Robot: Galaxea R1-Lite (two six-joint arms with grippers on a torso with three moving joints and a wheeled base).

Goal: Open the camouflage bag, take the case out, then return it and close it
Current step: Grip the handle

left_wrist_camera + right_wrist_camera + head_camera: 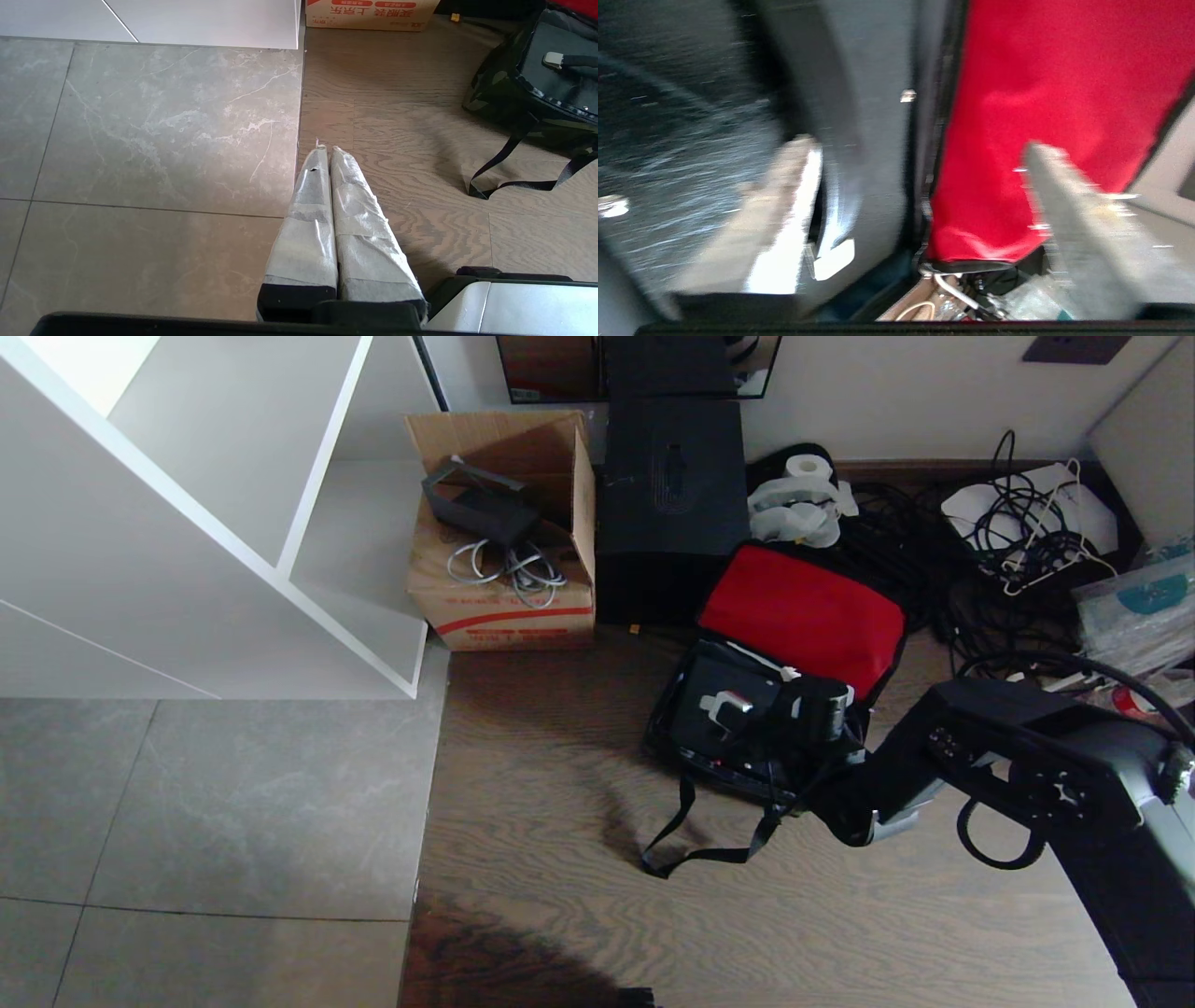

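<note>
My right gripper [920,196] stands open over the case [724,709] inside the camouflage bag [803,611]. The case looks rigid and fairly heavy, so I judge its strap handle [747,702] the best hold. My left gripper [327,154] is closed, well away from the bag.

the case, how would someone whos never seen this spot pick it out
Find the brown cardboard carton by the white shelf, then the tall black box beside it. In front lies the camouflage bag, red lid flipped open. The case lies flat inside: black, with a silver-bracketed handle.
</note>
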